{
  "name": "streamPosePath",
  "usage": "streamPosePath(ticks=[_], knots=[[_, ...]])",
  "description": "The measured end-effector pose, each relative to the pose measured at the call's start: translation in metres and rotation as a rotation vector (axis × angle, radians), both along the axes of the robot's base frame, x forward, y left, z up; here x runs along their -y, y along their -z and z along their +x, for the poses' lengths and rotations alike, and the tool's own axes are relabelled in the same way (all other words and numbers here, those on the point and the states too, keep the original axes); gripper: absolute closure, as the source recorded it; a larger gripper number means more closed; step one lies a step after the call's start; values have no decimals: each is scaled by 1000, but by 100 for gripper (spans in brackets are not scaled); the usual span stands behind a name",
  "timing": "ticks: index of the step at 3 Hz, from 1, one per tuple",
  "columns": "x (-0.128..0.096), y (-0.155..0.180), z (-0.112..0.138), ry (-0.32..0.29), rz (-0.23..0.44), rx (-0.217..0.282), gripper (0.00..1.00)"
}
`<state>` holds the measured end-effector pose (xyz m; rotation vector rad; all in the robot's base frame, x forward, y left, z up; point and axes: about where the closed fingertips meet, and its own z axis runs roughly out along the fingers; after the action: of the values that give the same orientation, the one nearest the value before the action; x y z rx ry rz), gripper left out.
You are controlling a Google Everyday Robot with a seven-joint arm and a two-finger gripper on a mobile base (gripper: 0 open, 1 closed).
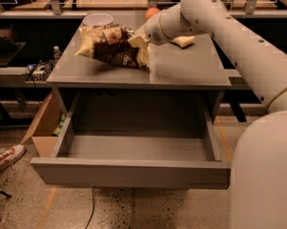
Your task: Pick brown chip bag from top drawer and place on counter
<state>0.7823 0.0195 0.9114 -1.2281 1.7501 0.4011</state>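
The brown chip bag point(109, 49) lies on the counter point(181, 68) at its back left, dark brown in the middle with pale tan ends. My gripper point(142, 38) is at the bag's right end, opening at its raised tan edge, with the white arm reaching in from the right. The top drawer point(133, 173) stands pulled fully open below the counter, and its visible inside holds nothing.
A white bowl point(98, 19) stands behind the bag and an orange ball point(151, 12) at the back edge. A small yellow sponge point(183, 42) lies right of the gripper. A cardboard box point(40, 128) and a shoe point(5, 156) are on the floor at the left.
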Motion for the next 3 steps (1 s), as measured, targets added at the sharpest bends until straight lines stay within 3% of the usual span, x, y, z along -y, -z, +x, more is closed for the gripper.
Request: streamPosePath(ticks=[1,2,3], knots=[[3,0,0,7,1,12,5],[27,-6,5,60,-10,43,0],[92,-24,8,220,-50,92,0]])
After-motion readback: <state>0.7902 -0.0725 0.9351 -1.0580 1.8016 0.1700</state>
